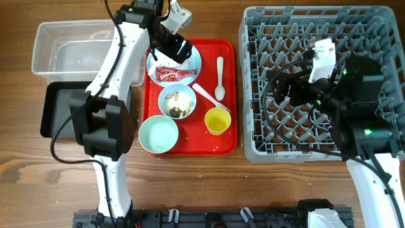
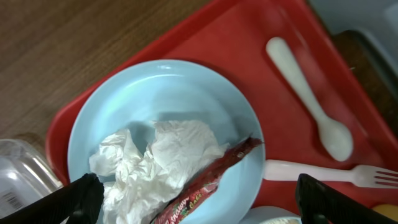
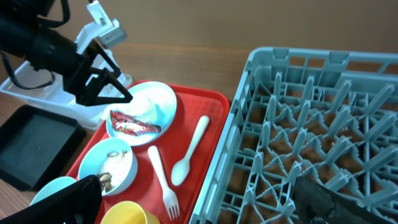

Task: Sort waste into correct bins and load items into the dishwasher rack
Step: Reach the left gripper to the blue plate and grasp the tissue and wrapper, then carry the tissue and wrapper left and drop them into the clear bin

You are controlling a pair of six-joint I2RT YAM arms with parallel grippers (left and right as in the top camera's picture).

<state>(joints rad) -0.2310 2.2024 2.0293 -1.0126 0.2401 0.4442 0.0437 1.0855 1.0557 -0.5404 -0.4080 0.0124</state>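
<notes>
My left gripper [image 1: 180, 52] is open and hovers just above the pale blue plate [image 1: 190, 62], which holds a crumpled white napkin [image 2: 155, 155] and the red snack wrapper [image 1: 172, 76]; in the left wrist view its fingers [image 2: 202, 205] straddle both. The small bowl [image 1: 178, 101] holds brown food scraps. The mint-green bowl [image 1: 158, 135], yellow cup [image 1: 217, 121], white spoon [image 1: 219, 77] and fork [image 1: 209, 96] lie on the red tray [image 1: 190, 147]. My right gripper [image 1: 285, 92] is open and empty above the grey dishwasher rack [image 1: 323, 25].
The clear tub [image 1: 66, 47] stands at the far left, with the black tray [image 1: 57, 107] just in front of it. My left arm reaches over both bins. Bare wooden table lies along the front edge.
</notes>
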